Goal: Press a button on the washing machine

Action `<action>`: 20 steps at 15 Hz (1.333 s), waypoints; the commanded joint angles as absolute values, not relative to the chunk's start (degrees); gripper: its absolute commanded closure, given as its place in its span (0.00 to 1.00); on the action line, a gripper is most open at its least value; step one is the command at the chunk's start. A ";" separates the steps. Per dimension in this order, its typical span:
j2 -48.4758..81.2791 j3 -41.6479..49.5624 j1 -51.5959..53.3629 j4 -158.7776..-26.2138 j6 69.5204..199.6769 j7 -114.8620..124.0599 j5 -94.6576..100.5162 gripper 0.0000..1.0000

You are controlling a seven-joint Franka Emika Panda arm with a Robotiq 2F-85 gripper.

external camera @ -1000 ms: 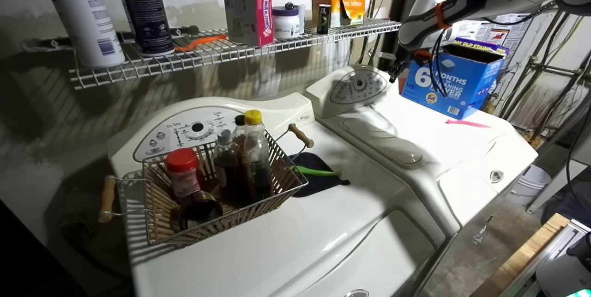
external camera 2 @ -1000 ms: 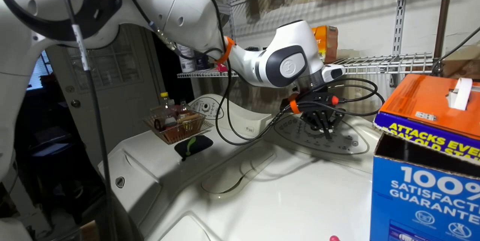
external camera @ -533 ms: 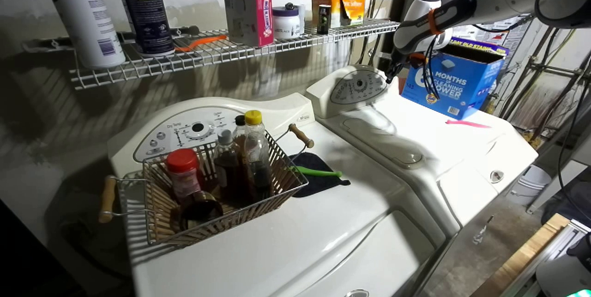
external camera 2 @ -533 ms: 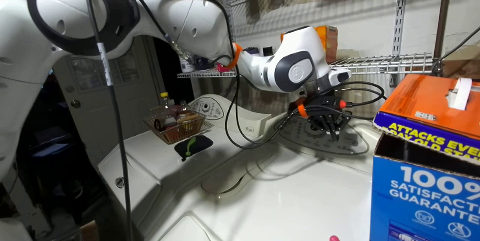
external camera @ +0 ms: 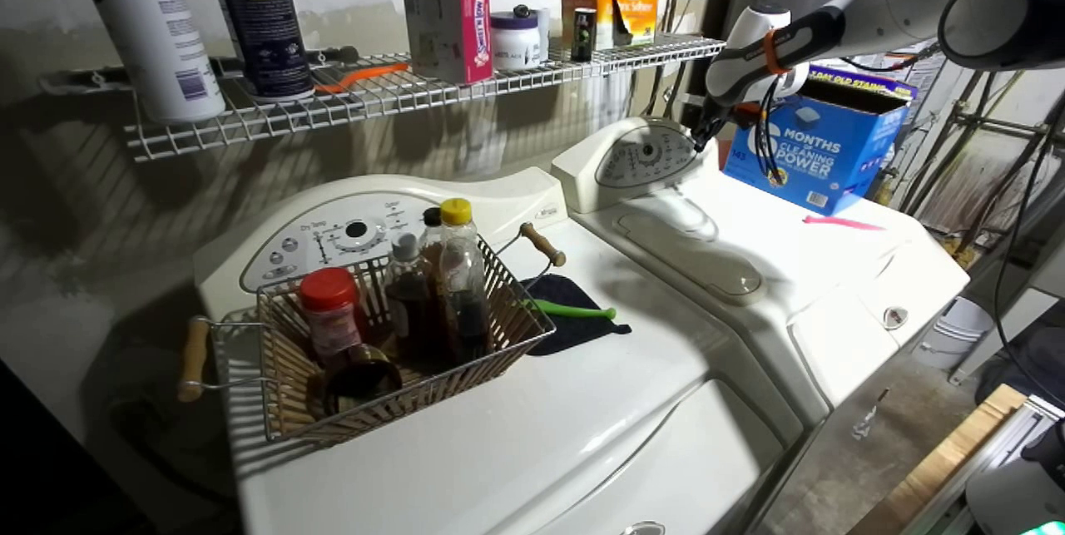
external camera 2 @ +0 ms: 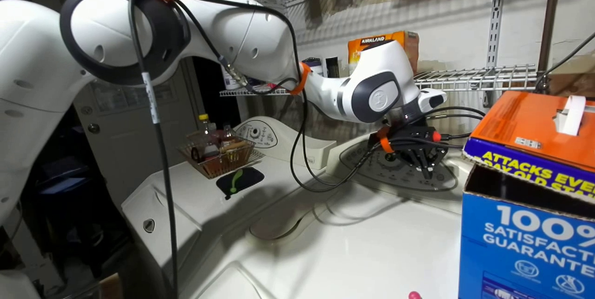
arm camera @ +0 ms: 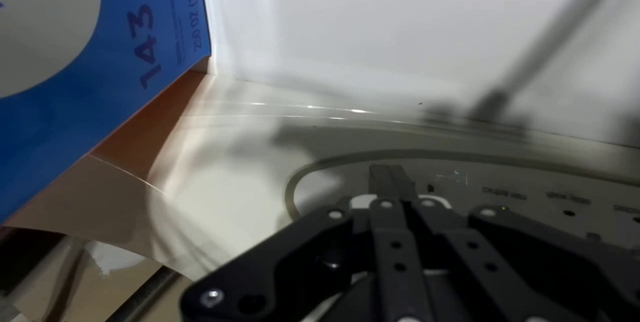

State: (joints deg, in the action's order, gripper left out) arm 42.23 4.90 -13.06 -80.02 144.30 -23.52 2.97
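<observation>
The washing machine is the white top-loader point(external camera: 819, 244) on the right in an exterior view, and it fills the front of an exterior view point(external camera 2: 372, 243). Its rounded console point(external camera: 582, 165) carries a grey oval panel with a round knob point(external camera: 649, 151) and small buttons. My gripper point(external camera 2: 426, 174) is at the right part of that panel; it also shows small in an exterior view point(external camera: 699, 144). In the wrist view the fingertips point(arm camera: 389, 169) are together with nothing between them, over the panel's narrow end. I cannot tell whether they touch it. The fingers hide part of the panel there.
A blue detergent box point(external camera 2: 525, 243) with an orange lid point(external camera 2: 534, 131) stands close to the gripper, on the washer. A wire shelf point(external camera: 499, 77) with boxes runs above the consoles. The second white appliance point(external camera: 499, 435) bears a basket of bottles point(external camera: 383, 402).
In an exterior view the gripper has moved right along the panel and slightly down, away from the knob. The arm has followed. The gripper has stayed shut as far as shows.
</observation>
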 commanded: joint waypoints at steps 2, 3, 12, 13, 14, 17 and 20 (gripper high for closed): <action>46.62 6.00 -12.63 -74.10 144.46 -20.26 5.61 1.00; 47.16 6.31 -12.43 -73.38 144.25 -19.69 5.96 1.00; 52.36 9.56 -9.66 -66.70 143.06 -13.67 10.12 1.00; 52.92 10.12 -9.28 -66.03 142.99 -12.97 10.73 1.00; 53.39 10.55 -8.97 -65.38 142.81 -12.31 11.21 1.00; 53.95 11.27 -8.35 -64.35 141.41 -11.10 12.16 1.00; 54.46 10.96 -8.39 -63.48 140.82 -10.86 12.31 1.00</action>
